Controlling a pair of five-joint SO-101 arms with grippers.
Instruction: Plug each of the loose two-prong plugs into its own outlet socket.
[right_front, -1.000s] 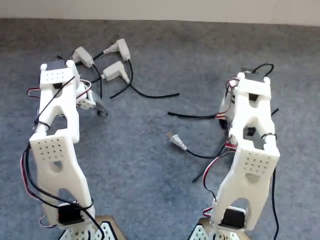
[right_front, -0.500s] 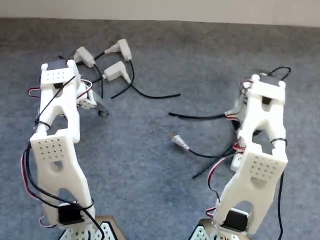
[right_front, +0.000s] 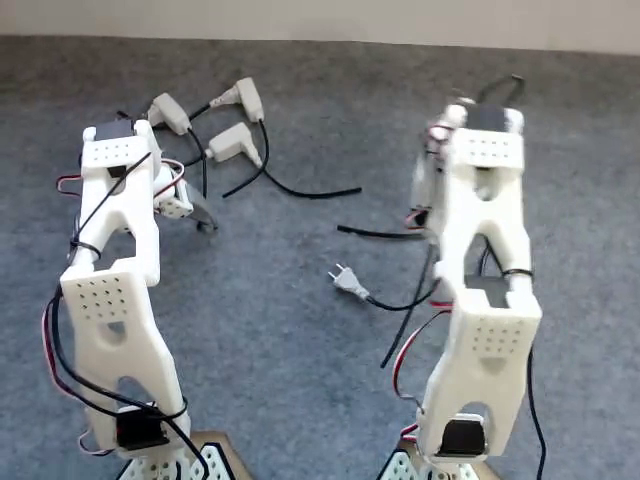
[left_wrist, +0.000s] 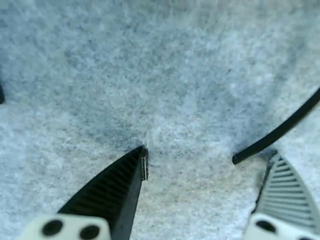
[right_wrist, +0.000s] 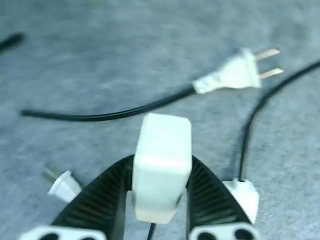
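Three white outlet sockets (right_front: 232, 142) on black cables lie on the grey carpet at the far left. A white two-prong plug (right_front: 350, 282) lies mid-carpet on its black cable. My right gripper (right_wrist: 162, 167) is shut on a white socket block (right_wrist: 162, 150), held above the carpet. Beyond it lies the two-prong plug (right_wrist: 240, 70), with a smaller white plug (right_wrist: 62, 185) off to one side. The right arm (right_front: 485, 190) hides that gripper from above. My left gripper (left_wrist: 210, 155) stands open just over bare carpet, beside a loose black cable end (left_wrist: 240, 157). It sits near the sockets (right_front: 195, 215).
Loose black cables (right_front: 300, 190) cross the carpet between the arms. Another white connector (right_wrist: 242, 195) with a black lead lies close to my right gripper. Red and black arm wiring (right_front: 420, 350) hangs beside the right arm. Open carpet lies at the near centre.
The right arm swung outward, then back toward the centre and farther from its base. The plug on the carpet shifted slightly left and turned. The left arm stayed still.
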